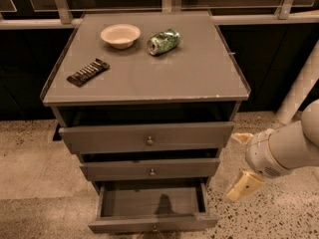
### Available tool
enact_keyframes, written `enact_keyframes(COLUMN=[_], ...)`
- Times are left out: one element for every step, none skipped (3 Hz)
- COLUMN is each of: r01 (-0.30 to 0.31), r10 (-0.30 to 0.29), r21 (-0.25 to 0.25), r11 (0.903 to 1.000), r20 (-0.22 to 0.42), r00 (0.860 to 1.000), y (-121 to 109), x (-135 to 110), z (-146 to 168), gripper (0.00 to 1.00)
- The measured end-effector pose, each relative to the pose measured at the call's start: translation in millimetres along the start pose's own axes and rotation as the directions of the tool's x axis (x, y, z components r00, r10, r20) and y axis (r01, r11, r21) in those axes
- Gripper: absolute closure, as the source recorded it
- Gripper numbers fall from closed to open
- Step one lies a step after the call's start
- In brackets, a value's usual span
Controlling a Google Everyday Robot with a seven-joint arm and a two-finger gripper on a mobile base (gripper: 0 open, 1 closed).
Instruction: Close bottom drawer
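Observation:
The bottom drawer [152, 223] of the grey-brown cabinet [149, 78] is pulled far out, and its empty box shows from above. Its small knob sits at the frame's lower edge. The middle drawer [150, 169] and top drawer [147, 137] stick out a little. My gripper [240, 162] is at the right of the cabinet, level with the middle drawer and apart from it. Its two cream fingers [245, 185] are spread open and hold nothing.
On the cabinet top lie a white bowl [120, 35], a crushed green can [163, 41] and a dark snack bar [88, 72]. A white pipe [301, 86] leans at the right. Speckled floor surrounds the cabinet; dark glass panels stand behind.

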State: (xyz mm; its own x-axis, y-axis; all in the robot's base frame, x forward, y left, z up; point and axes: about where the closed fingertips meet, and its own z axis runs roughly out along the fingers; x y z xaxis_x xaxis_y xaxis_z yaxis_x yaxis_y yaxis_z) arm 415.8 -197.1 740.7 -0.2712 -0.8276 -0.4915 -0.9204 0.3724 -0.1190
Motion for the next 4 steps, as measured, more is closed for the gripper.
enact_keyframes(r01=[0.001, 0.001, 0.001, 0.002], r10=[-0.001, -0.001, -0.001, -0.002], r21=[0.001, 0.001, 0.001, 0.002], r11=[1.0000, 1.0000, 1.0000, 1.0000], r20=[0.000, 0.000, 0.000, 0.023], r00=[1.000, 1.000, 1.000, 1.000], y=[-0.3, -0.3, -0.3, 2.5], x=[-0.5, -0.5, -0.5, 7.0], z=[-0.5, -0.5, -0.5, 16.8], gripper=[0.27, 0.50, 0.72, 0.96])
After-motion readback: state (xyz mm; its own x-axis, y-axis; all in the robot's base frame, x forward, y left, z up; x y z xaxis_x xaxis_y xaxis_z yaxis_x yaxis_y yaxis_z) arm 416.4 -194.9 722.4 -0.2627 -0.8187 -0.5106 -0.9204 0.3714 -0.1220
